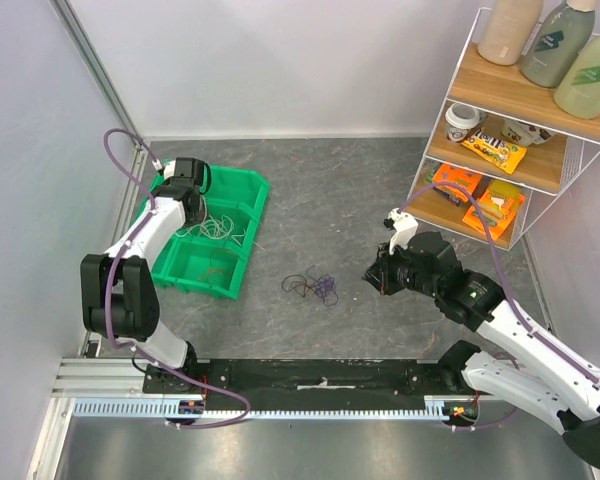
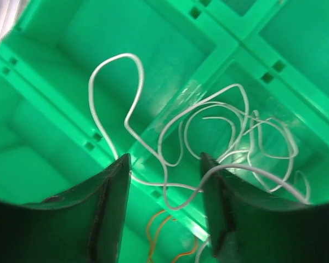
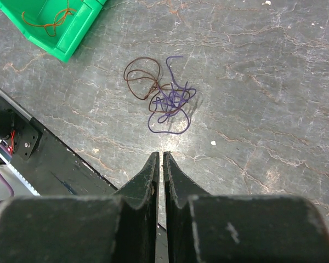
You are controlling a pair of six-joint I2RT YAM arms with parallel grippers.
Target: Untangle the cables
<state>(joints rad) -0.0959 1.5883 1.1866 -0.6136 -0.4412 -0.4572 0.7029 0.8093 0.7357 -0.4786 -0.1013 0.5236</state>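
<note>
Evidently mid-sort. At the left edge of the tabletop (image 1: 380, 200), toward the far corner, a green bin (image 1: 248, 195), with a loose tangle of white cable (image 1: 215, 228) in one compartment and an orange cable (image 3: 46, 19) in the compartment nearer the arms. Right above the white tangle, the left pincer (image 2: 164, 164), fingers parted and gripping nothing, a white strand raised off the bin floor, draped over one finger. Near the middle of the tabletop, well apart from the bin, a small clump (image 1: 312, 288): purple cable (image 3: 172, 101) knotted on itself, brown cable (image 3: 148, 82) looped beside it and crossing into the knot. To the right of that clump, the right pincer (image 3: 160, 159), pressed nearly shut, empty, pointing toward it. By the look of them, very light, limp, thin and probably slick; nothing stiff to push against, and apt to drag the whole clump along under a pull. Best taken on a free stretch, not at the knot: the open brown loop on the side away from the purple, or the purple tail hooking out of the knot. Calls for a low pinch right at the tabletop, closing fully, given so thin a strand. Probably worth pinning the purple with one pincer while drawing the brown clear with the other. Main risk: a quick tug tightening the knot.
</note>
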